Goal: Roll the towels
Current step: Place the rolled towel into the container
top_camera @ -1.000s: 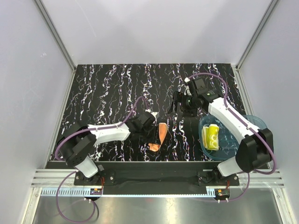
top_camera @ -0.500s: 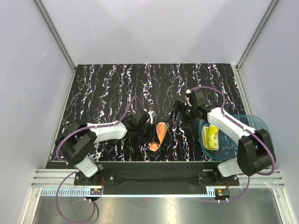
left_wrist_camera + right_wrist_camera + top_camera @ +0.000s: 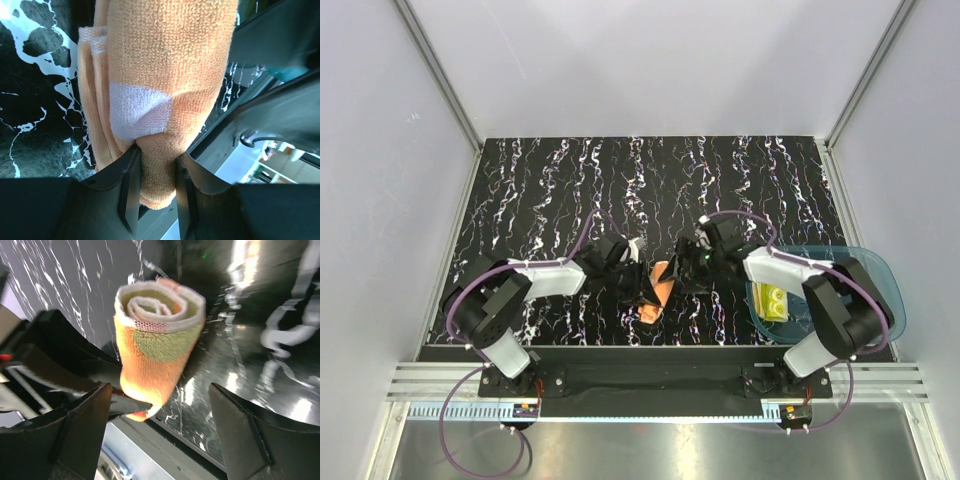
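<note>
A robotics lab test cell: plain pale panel walls [image 3: 650,60] held by aluminium corner posts [image 3: 438,75] box in a black marble-patterned table [image 3: 560,180], two white-and-black arms are bolted to an extruded metal rail [image 3: 640,382] at the near edge, purple cables [image 3: 455,310] looping off them

Orange towel [image 3: 165,75]: nubby terry cloth; table [image 3: 550,190] glossy, perhaps marble-look.

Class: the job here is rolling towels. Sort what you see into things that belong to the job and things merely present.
Belongs to the job:
- rolled orange terry towel, gripped by the left gripper
- rolled bright yellow towel
- open right gripper

Merely present:
- translucent blue plastic tray
- black marbled tabletop
</note>
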